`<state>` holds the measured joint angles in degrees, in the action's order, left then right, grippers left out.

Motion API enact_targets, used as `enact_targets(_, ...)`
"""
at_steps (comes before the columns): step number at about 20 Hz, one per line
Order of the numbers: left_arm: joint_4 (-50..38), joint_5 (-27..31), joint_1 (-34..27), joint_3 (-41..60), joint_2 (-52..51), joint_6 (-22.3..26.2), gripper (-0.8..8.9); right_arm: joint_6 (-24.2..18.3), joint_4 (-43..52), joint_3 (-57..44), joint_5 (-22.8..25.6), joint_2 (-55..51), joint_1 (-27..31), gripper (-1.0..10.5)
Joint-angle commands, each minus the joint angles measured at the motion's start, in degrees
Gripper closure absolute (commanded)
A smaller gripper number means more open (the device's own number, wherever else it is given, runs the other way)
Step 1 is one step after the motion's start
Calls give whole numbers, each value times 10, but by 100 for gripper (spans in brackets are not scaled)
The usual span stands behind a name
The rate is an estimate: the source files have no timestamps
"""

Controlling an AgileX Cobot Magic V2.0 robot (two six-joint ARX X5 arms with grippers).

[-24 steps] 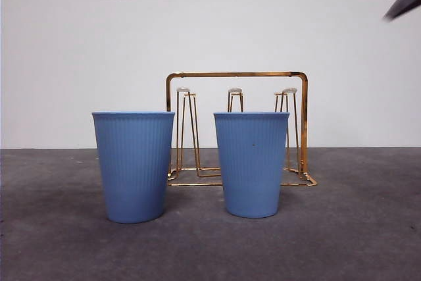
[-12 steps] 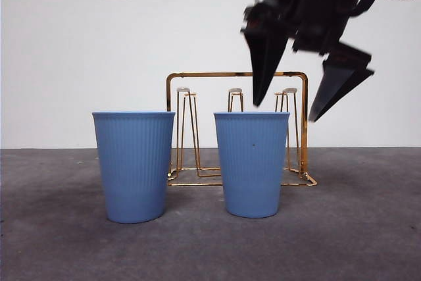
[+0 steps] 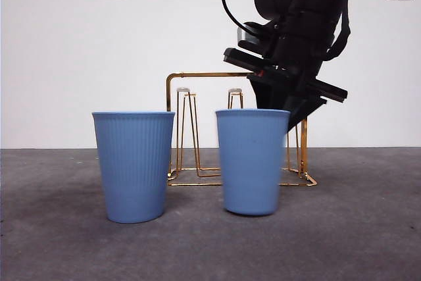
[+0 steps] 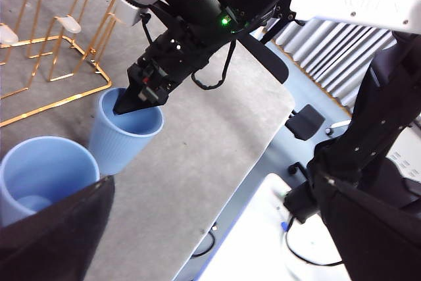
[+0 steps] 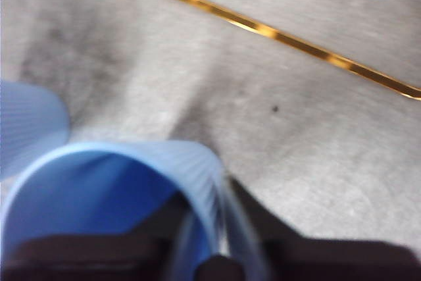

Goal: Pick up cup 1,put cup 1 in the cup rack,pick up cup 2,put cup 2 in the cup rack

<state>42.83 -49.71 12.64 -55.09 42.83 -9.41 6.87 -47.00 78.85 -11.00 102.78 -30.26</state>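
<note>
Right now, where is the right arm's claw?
In the front view, the right claw is at the rim of cup 1, straddling its wall, in front of the cup rack and beside cup 2.

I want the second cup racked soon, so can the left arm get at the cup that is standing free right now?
Probably yes. The free cup stands upright, close below the left hand, with nothing over its open mouth. The right hand is busy at the other cup beside it, so room is tight.
</note>
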Motion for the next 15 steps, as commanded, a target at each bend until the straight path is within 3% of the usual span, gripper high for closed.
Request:
enact_targets(1, -34, -17, 12, -2, 8, -40, 192, -18, -10, 2, -4, 0, -2, 964)
enact_targets(5, -147, -65, 29, -2, 37, -145, 192, -39, -35, 2, 11, -70, -2, 964)
enact_targets(10, -338, -67, 62, -2, 91, -286, 192, -31, -14, 2, 45, -291, -2, 964)
enact_targets(12, -447, -36, 88, -2, 123, -359, 192, -6, 38, 2, 58, -383, -2, 964)
enact_targets(15, -603, 44, 149, -2, 181, -452, 192, -7, 117, 2, 82, -481, -2, 964)
